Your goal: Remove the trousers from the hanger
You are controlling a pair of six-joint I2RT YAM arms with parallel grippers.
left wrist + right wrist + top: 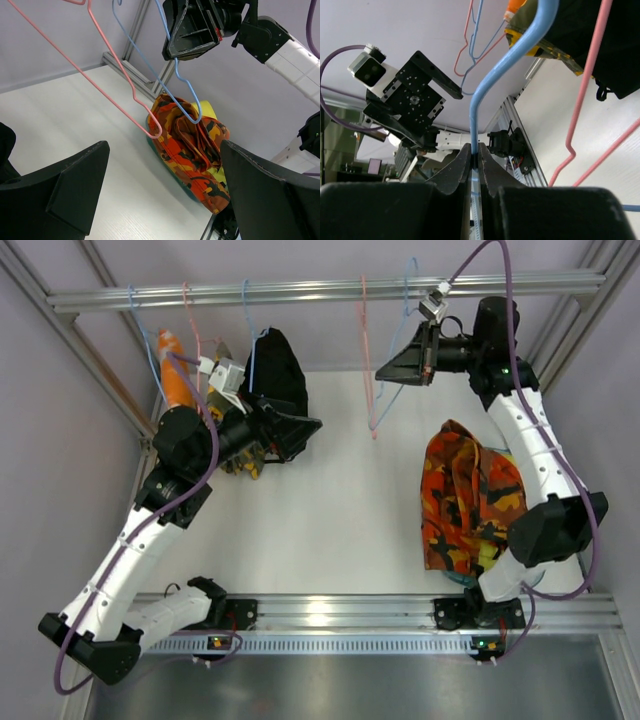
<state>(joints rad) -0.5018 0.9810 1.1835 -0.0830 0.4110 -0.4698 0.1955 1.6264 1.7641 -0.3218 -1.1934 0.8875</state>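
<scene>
A rail (320, 287) spans the back, carrying a pink hanger (585, 85), a black garment (278, 365) and an orange garment (175, 380); the right gripper (474, 161) has its fingers pinched tight on the wire of a bare blue hanger (474, 120), just beside the pink one; the camouflage trousers (465, 495) lie heaped on the table (340, 530) below that hanger, against the right arm; the left gripper (162, 150) is spread wide and holds nothing, well apart from the trousers, close beside the black garment
</scene>
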